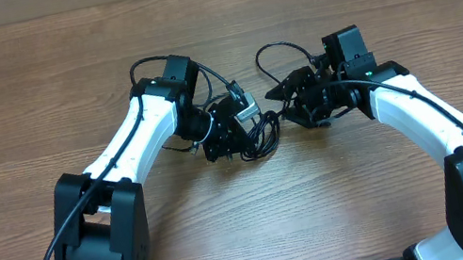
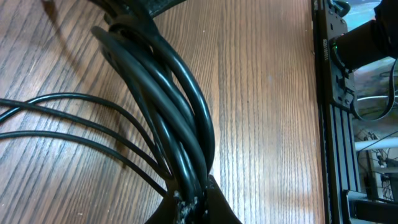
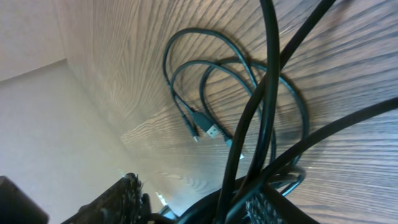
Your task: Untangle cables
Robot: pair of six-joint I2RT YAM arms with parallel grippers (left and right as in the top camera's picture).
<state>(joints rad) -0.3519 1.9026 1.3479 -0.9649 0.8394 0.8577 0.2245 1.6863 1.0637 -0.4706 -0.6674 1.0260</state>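
The cables [image 1: 258,135] are a small tangle of thin black cords lying between my two grippers at the middle of the table. My left gripper [image 1: 230,133] is shut on a bunch of these cords, and in the left wrist view the pinched strands [image 2: 180,112] run up from its closed jaws [image 2: 198,200], with loose strands fanning left. My right gripper [image 1: 295,100] sits just right of the tangle. Its fingers [image 3: 118,199] stand wide apart, and several cords cross the gap near the right one. Beyond it, cable loops [image 3: 211,87] with plug ends [image 3: 209,130] lie flat on the wood.
The wooden table [image 1: 36,107] stretches around both arms. A black frame rail [image 2: 336,124] runs along the table's edge in the left wrist view. Thicker arm wires loop above each wrist [image 1: 270,51]. A pale surface [image 3: 31,124] lies past the table's edge in the right wrist view.
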